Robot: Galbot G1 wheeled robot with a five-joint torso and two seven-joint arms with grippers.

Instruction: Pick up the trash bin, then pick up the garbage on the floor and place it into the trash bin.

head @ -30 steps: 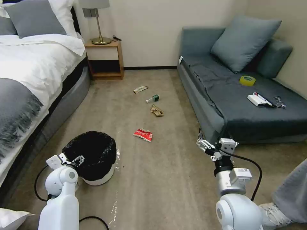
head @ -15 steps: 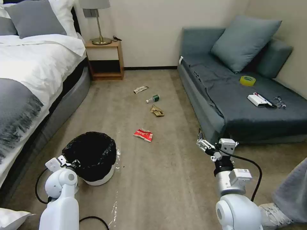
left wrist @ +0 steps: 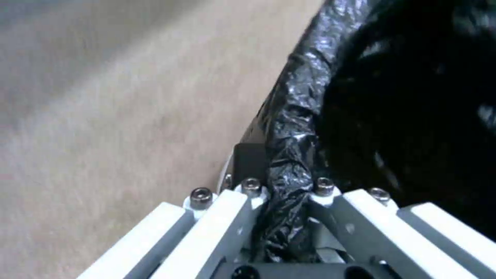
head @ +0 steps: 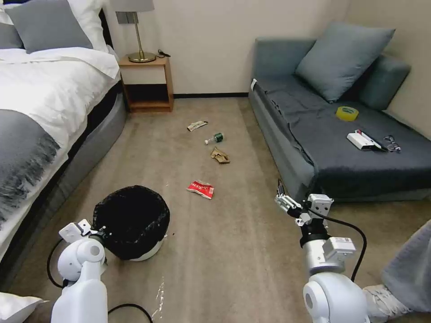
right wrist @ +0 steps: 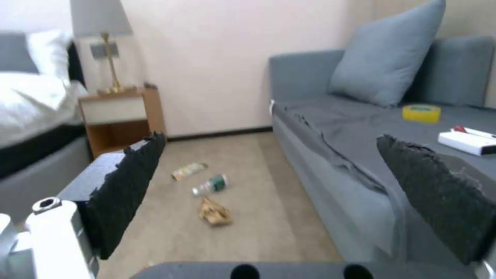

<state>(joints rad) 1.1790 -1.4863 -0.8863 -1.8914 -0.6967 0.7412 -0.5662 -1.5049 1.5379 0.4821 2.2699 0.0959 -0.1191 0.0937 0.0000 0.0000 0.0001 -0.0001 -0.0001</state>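
The left gripper (left wrist: 286, 201) is clamped on the near rim of the trash bin (head: 131, 222), with the black bag liner (left wrist: 289, 155) pinched between its fingers (left wrist: 227, 209). Gripping the rim rather than the round body gives narrow fingers a thin edge to close on, which suits carrying the bin by 1 arm. The bin stands on the carpet (head: 224, 251) near the bed (head: 40, 116), at the robot's front left; whether its base has left the floor cannot be determined.

The right gripper (head: 283, 202) hovers above the carpet just beside the sofa (head: 341, 148), its pads (right wrist: 129, 186) spread wide and holding nothing. This posture keeps it ready for the litter.

4 pieces of garbage lie on the carpet between bed and sofa, well apart from the bin: the red-and-white wrapper (head: 200, 189) nearest, then the crumpled tan paper (head: 220, 155), the small bottle (head: 214, 138) and the flat beige wrapper (head: 197, 125) farthest. None is in the bin yet. Judged stage: securing the bin.
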